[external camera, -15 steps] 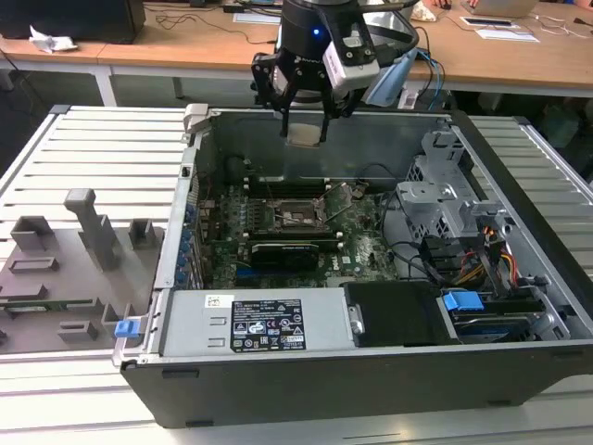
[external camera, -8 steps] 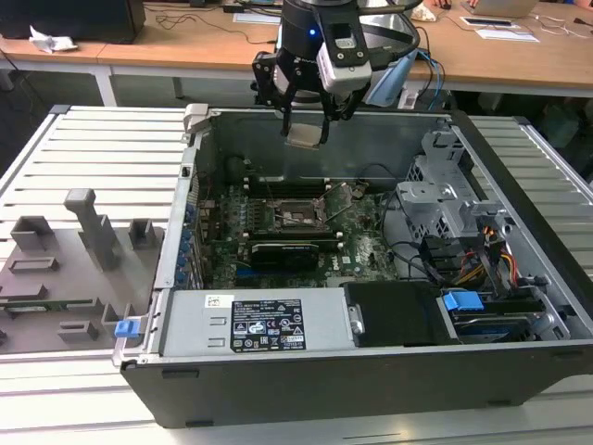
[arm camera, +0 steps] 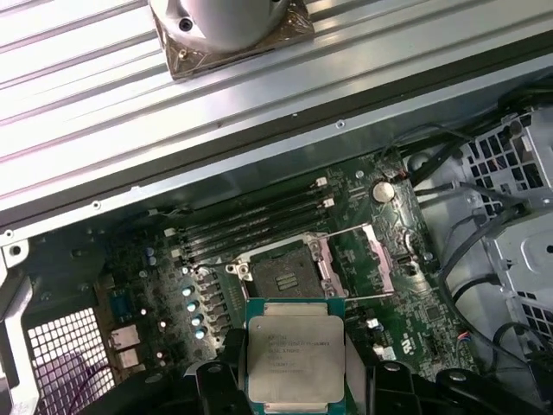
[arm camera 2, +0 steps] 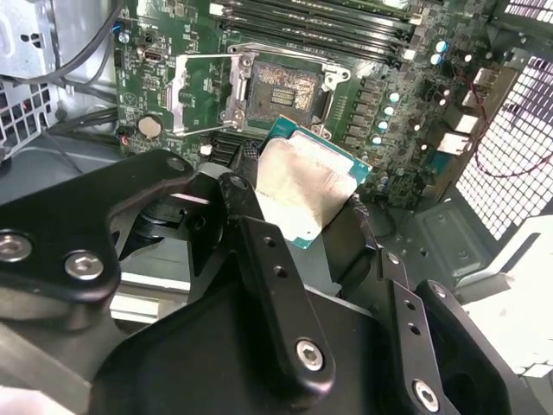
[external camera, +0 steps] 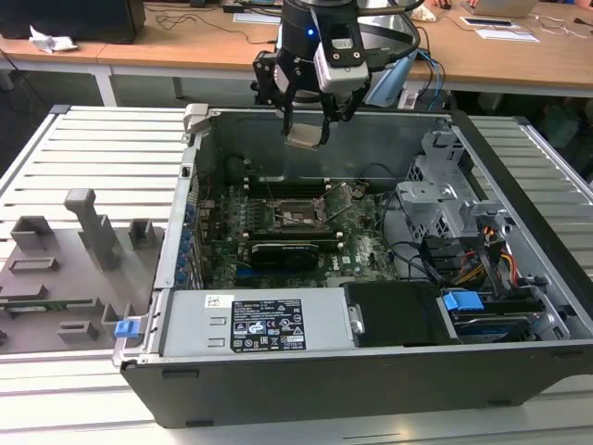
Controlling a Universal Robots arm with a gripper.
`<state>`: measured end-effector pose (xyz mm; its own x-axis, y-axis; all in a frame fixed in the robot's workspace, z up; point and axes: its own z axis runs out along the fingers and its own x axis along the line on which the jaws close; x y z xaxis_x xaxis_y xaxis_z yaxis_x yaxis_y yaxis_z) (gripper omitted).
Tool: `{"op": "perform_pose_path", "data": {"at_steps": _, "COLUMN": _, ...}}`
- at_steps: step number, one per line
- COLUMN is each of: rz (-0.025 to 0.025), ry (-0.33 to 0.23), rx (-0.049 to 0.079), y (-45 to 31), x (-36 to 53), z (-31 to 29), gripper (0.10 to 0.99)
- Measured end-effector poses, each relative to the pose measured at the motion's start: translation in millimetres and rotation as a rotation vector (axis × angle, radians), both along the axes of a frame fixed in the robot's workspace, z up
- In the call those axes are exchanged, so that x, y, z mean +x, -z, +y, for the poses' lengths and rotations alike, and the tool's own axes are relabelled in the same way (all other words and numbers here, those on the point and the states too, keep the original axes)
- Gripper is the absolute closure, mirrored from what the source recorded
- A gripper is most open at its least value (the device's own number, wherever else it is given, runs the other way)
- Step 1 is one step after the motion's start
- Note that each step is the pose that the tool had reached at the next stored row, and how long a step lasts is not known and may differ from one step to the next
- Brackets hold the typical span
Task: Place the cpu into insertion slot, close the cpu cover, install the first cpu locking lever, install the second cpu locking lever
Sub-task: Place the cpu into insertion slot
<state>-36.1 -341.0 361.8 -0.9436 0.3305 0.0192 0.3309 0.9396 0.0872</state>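
- The claw (external camera: 306, 128) hangs over the open computer case (external camera: 371, 389). It pinches the cpu (external camera: 306, 139) by two opposite edges between its black fingers (arm camera 2: 259, 251). The chip's pale metal top shows in both wrist views.
- To the exterior view's left of the claw, the case's side wall (external camera: 185, 213) stands upright. Beyond that wall, well apart from the claw, grey holders (external camera: 83, 232) sit on the slatted bench (external camera: 102, 139).
- Straight below the claw, open air separates the held chip from the green motherboard (external camera: 278, 227) on the case floor.
- The insertion slot (arm camera: 281, 272) lies on that board, below the chip and apart from it, with its dark centre bare.
- The cpu cover (arm camera: 363, 259) is swung open and lies beside the slot. Long memory slots (arm camera: 251, 220) run near the slot's other side.
- To the exterior view's right of the claw and lower, a metal drive cage (external camera: 445, 185) fills that end of the case, with coloured cables (external camera: 491, 260) near it.
- Below the claw and nearer the exterior camera, a labelled power supply box (external camera: 264, 324) lies along the case's front wall.
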Motion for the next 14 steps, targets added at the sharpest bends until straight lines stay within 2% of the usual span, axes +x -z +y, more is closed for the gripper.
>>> {"op": "perform_pose_path", "data": {"at_steps": 14, "rz": 0.0000, "ry": 0.084, "rx": 0.000, "y": 0.3, "x": 0.0, "z": 0.0, "gripper": 0.545}}
